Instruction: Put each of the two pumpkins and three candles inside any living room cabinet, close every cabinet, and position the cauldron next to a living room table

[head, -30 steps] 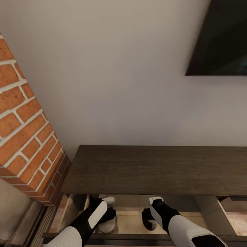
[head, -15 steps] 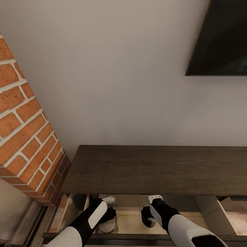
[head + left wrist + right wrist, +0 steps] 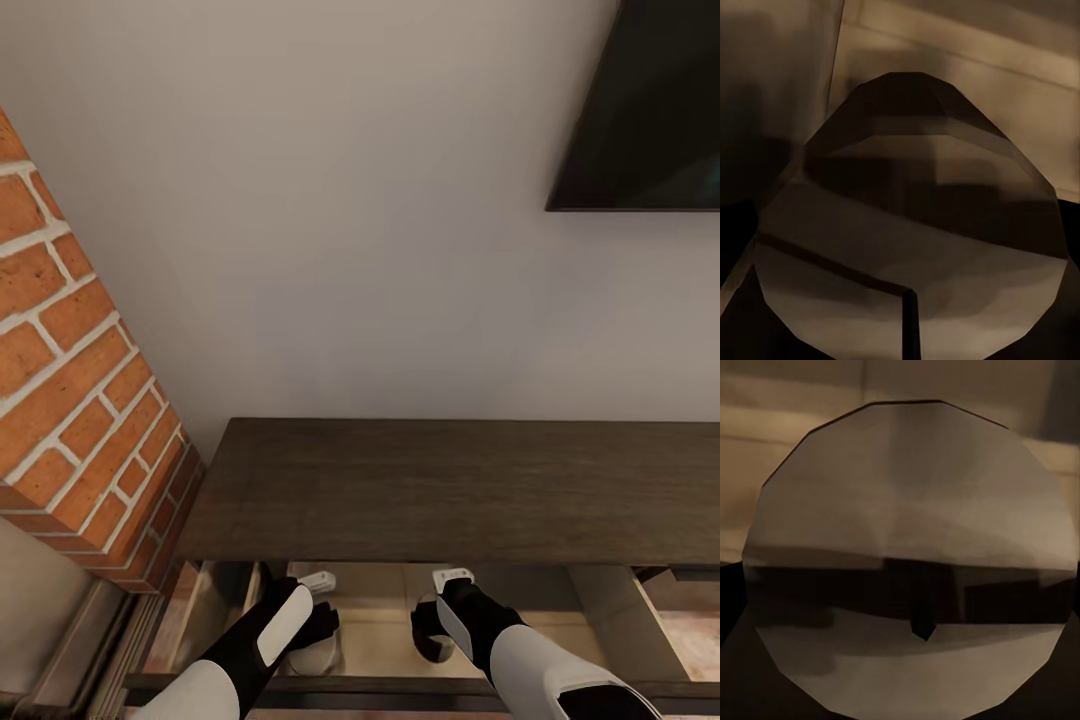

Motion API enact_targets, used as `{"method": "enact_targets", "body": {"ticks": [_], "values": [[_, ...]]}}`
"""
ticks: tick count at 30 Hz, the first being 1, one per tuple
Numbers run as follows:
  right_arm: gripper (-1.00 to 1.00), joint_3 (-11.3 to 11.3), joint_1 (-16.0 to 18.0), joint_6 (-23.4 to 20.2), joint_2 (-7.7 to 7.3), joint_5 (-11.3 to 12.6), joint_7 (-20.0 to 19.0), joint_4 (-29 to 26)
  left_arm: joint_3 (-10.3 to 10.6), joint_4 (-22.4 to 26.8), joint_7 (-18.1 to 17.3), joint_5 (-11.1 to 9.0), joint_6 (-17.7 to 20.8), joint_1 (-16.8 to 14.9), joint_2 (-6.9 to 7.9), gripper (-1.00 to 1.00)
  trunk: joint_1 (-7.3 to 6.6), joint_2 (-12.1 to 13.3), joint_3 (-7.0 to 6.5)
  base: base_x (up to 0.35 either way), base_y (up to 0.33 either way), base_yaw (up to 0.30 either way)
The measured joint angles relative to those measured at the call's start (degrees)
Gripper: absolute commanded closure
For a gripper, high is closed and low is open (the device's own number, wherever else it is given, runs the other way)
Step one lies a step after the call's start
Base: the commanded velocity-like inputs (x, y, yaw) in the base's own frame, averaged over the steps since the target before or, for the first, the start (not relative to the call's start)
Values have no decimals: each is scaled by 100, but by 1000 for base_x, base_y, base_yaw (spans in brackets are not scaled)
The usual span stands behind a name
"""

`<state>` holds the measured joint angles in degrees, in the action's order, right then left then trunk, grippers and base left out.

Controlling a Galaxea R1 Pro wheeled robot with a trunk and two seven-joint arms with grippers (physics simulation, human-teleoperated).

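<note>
We find both our left gripper (image 3: 318, 615) and right gripper (image 3: 437, 615) lowered into the open cabinet (image 3: 450, 490) drawer at lower centre, each wrist view facing a candle (image 3: 911, 217) end-on, presumably for depositing; jaw positions undeterminable.

We can read no text, label, brand, number or sign in these pictures. The dark screen (image 3: 650, 100) on the wall is black and carries no logo that we can make out. The brown top of the cabinet (image 3: 450, 490) has only wood grain, and the brick column (image 3: 70, 400) beside it has only bricks and pale joints. In both wrist views the surfaces are dim and blurred, and we find no writing on them.
</note>
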<state>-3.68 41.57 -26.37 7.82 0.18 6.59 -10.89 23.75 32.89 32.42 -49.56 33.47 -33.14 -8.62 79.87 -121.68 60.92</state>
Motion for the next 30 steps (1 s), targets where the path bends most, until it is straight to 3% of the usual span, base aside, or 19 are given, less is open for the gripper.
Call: {"method": "enact_targets", "body": {"ticks": [24, 30], "values": [[100, 8, 0, 30, 0, -1, 0, -1, 2, 71, -10, -31, -20, -2, -3, 100, 0, 0, 216, 0, 0, 0], [100, 8, 0, 35, 0, -1, 0, -9, 0, 69, -13, -88, -184, 2, -4, 100, 0, 0, 232, 0, 0, 0]]}}
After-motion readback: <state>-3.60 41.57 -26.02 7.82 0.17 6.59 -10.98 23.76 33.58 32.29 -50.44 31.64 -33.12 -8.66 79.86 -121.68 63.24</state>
